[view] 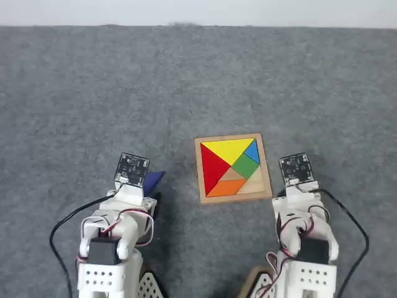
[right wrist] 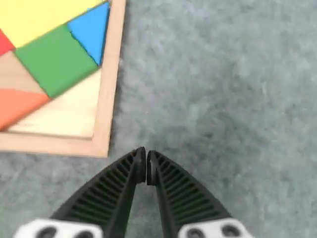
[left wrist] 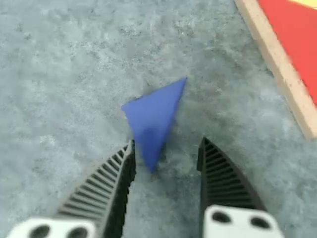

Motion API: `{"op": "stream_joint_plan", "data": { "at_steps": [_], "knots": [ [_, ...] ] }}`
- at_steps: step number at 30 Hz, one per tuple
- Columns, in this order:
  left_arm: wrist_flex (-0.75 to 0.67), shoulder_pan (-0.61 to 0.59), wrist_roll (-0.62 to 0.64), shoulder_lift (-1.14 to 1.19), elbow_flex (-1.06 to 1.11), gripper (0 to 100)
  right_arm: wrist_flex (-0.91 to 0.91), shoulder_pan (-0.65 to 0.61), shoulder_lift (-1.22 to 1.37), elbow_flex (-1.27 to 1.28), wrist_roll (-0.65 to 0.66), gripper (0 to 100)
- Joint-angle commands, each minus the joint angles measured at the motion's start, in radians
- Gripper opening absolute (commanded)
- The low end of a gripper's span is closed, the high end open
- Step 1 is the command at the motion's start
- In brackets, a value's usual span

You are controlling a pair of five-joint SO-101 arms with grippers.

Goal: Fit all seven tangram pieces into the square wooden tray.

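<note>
Left gripper [left wrist: 167, 144] jaws apart over blue triangle [left wrist: 154, 121], left of tray [view: 234, 198]. Right gripper [right wrist: 146, 154] closed, empty. We'd lower, center on 2 edges, pinch, then aim for near-right gap [view: 255, 184].

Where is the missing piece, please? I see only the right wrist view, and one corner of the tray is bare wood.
Observer: The dark blue triangle lies on the grey mat, outside the tray, on the left arm's side.
Operator: Thank you. Is the left gripper holding it?
Observer: No. The left gripper is open, and the left wrist view shows the triangle's narrow tip between its jaws.
</note>
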Motion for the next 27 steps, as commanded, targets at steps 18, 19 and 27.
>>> {"op": "stream_joint_plan", "data": {
  "at_steps": [18, 19, 27],
  "knots": [
    [0.282, -0.075, -0.419, 1.240, -1.003, 16, 0.025, -0.018, -0.039, 0.011, 0.012, 9.9],
    [0.278, -0.072, -0.417, 1.315, -1.038, 16, 0.025, -0.018, -0.039, 0.011, 0.012, 9.9],
    [0.120, -0.066, -0.362, 1.606, -1.098, 16, 0.025, -0.018, -0.039, 0.011, 0.012, 9.9]
  ]
}}
